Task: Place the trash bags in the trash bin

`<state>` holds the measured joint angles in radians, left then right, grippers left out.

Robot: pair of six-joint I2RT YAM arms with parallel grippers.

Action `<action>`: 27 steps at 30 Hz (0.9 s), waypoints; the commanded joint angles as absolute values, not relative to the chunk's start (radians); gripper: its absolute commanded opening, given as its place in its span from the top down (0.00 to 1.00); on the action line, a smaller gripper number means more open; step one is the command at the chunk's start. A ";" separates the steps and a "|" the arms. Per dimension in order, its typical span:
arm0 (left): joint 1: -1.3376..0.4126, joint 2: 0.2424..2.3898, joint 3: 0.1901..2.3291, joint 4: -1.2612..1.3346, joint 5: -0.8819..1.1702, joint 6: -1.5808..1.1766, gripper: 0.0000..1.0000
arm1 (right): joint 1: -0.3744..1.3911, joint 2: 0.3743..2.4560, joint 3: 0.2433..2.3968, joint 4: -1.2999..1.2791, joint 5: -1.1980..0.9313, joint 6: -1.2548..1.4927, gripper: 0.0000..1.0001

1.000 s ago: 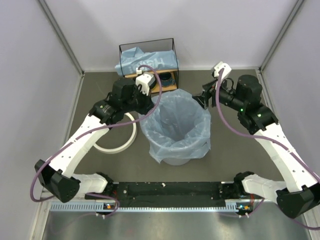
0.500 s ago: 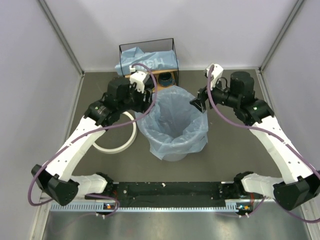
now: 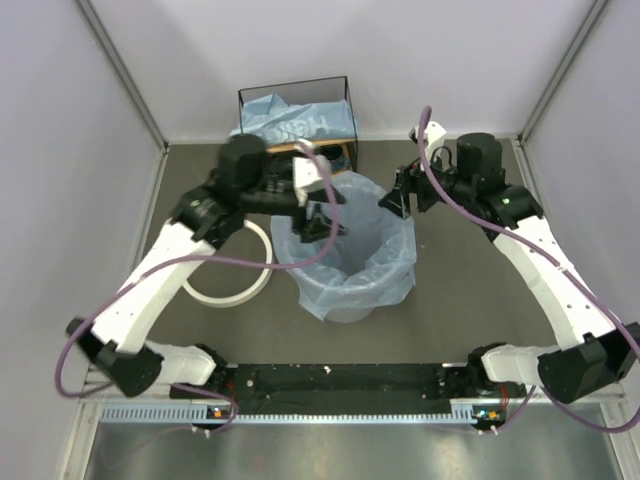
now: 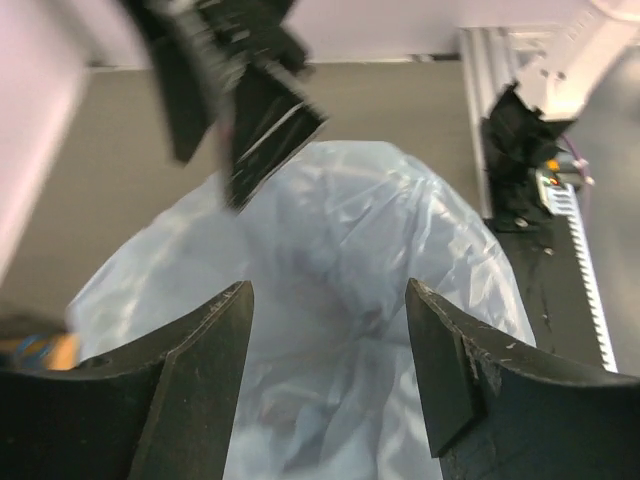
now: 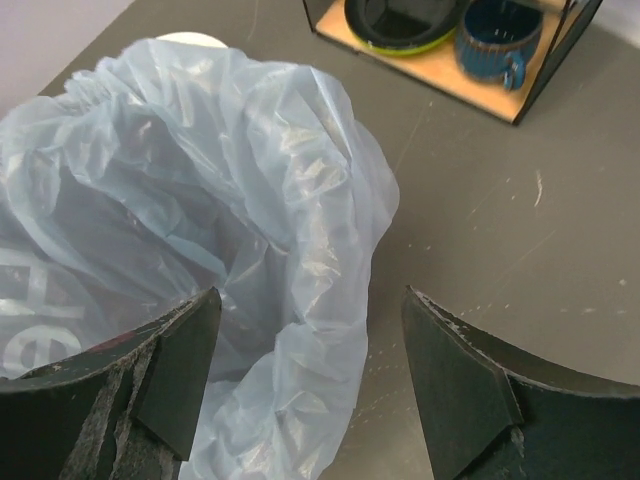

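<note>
Our left tool (image 4: 325, 300) and right tool (image 5: 310, 300) hang spread and empty over the trash bag (image 3: 385, 262) lining the trash bin (image 3: 352, 322) — next we'd spread the bag in the bin

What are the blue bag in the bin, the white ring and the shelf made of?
Blue bag: thin light-blue plastic film, translucent, crinkled with glossy highlights.
Ring: probably rigid plastic, smooth opaque white.
Shelf: pale board, looks like wood, in thin black frame, likely metal wire.
</note>
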<state>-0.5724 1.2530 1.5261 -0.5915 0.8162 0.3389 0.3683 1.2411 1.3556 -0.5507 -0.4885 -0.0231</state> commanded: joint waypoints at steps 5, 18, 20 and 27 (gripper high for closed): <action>-0.779 1.538 1.600 -0.635 0.943 0.560 0.30 | 0.359 1.322 1.431 -0.629 -0.502 0.018 0.27; -0.805 1.634 1.419 -0.511 0.916 0.655 0.78 | 0.371 1.376 1.451 -0.664 -0.565 0.032 0.39; -0.805 1.626 1.384 -0.480 0.904 0.650 0.83 | 0.383 1.381 1.453 -0.670 -0.543 0.014 0.39; -0.804 1.609 1.358 -0.483 0.885 0.690 0.69 | 0.429 1.391 1.477 -0.689 -0.456 -0.060 0.52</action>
